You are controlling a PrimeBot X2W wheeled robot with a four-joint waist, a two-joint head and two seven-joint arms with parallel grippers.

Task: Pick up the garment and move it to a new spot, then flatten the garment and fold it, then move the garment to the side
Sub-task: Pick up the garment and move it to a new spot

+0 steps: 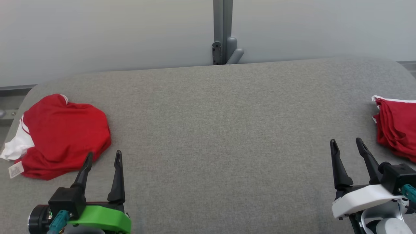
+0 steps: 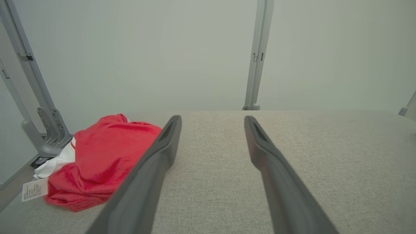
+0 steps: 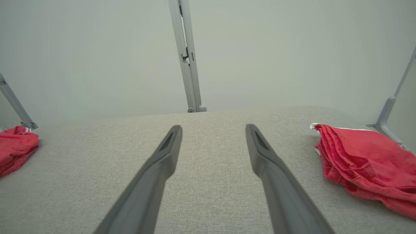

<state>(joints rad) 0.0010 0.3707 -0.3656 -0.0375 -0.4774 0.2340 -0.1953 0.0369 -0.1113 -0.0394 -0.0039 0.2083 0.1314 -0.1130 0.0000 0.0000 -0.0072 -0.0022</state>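
A crumpled red garment (image 1: pixel 65 133) with white trim and a white label lies in a heap at the left end of the grey padded table (image 1: pixel 221 130). My left gripper (image 1: pixel 104 153) hovers just in front of and to the right of it, open, with nothing between its fingers. In the left wrist view the garment (image 2: pixel 104 156) sits left of the open left gripper (image 2: pixel 212 118). My right gripper (image 1: pixel 346 140) stands open and empty near the table's right front. The right wrist view shows the right gripper (image 3: pixel 213 126) over bare fabric, with the garment (image 3: pixel 16 146) far to its left.
A pile of folded red cloth (image 1: pixel 396 126) with a white edge rests at the table's right end, close to the right of my right gripper; it also appears as the red pile (image 3: pixel 364 156). A grey post (image 1: pixel 223 32) rises behind the table against the pale wall.
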